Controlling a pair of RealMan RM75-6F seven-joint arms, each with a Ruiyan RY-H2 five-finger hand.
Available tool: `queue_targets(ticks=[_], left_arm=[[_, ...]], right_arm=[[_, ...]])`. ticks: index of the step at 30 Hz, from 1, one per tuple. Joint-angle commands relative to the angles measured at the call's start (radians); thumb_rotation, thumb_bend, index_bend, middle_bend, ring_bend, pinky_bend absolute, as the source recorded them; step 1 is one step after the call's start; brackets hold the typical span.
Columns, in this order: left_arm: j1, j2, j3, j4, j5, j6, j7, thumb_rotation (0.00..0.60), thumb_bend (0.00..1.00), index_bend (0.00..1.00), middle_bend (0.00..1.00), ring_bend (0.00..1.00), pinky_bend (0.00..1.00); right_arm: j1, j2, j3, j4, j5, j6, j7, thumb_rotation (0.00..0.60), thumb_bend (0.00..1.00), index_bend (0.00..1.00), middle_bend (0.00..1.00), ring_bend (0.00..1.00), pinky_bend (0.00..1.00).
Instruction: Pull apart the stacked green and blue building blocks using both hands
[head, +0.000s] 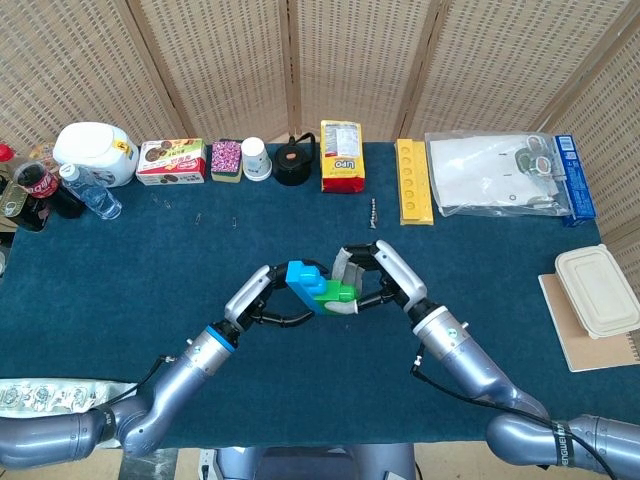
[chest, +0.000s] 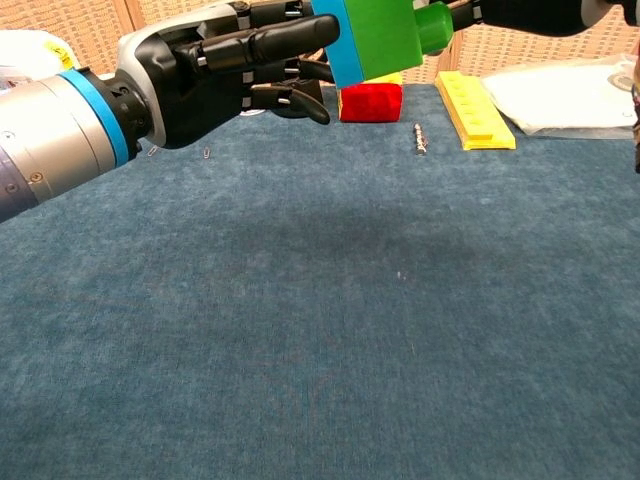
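Blocks held above the worktop: right hand (head: 375, 280) grips the green block (head: 335, 294); left hand (head: 258, 297) fingers curl around the blue block (head: 300, 276), grip unconfirmed — a loose hold could slip when pulling.

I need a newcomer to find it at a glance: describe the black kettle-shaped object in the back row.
Start at the far edge of the blue table cloth, where a row of items lines the wicker screen. Near the middle, the black kettle-shaped object sits between a white paper cup on its left and a yellow box on its right. It alone there is black, squat and rounded, with an arched handle.
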Motion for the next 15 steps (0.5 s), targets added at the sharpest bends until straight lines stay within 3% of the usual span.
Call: queue_targets(ticks=[1, 15], left_arm=[[-0.003, -0.005, -0.003, 0.0, -0.007, 0.002, 0.003, 0.502, 0.34, 0.43, 0.3, 0.3, 0.44], [-0.016, -0.016, -0.008, -0.011, -0.013, 0.003, 0.001, 0.527, 0.42, 0.51, 0.3, 0.3, 0.44]], right_arm=[[-0.002, 0.001, 0.002, -0.001, -0.002, -0.001, 0.001, 0.6, 0.04, 0.69, 0.62, 0.64, 0.66], [-0.01, 0.02, 0.015, -0.019, 0.001, -0.017, 0.028, 0.6, 0.04, 0.69, 0.62, 0.64, 0.66]])
